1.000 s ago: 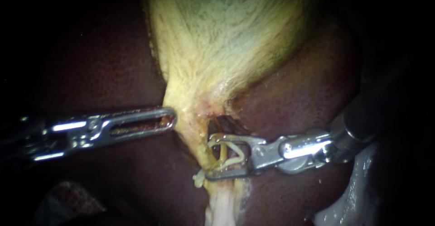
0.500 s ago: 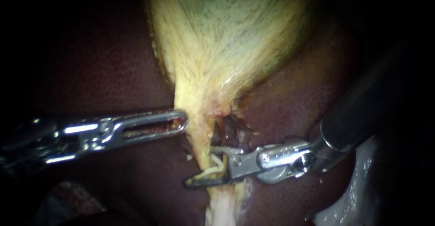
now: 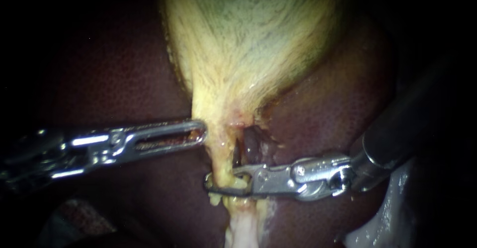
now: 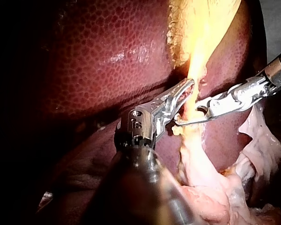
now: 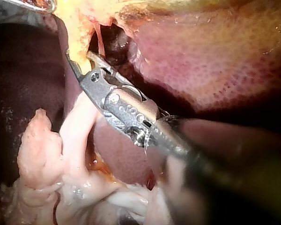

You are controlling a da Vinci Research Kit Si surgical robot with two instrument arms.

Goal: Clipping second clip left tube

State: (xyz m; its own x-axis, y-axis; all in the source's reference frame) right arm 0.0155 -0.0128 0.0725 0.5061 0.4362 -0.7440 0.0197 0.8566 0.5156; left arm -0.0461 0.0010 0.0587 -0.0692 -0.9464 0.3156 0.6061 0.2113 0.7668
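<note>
Right instrument [image 3: 209,187] end effector narrowed since a second ago, now clamped across tube [image 3: 226,180]

Legible text, labels, brand names, numbers, signs: none in any view.
</note>
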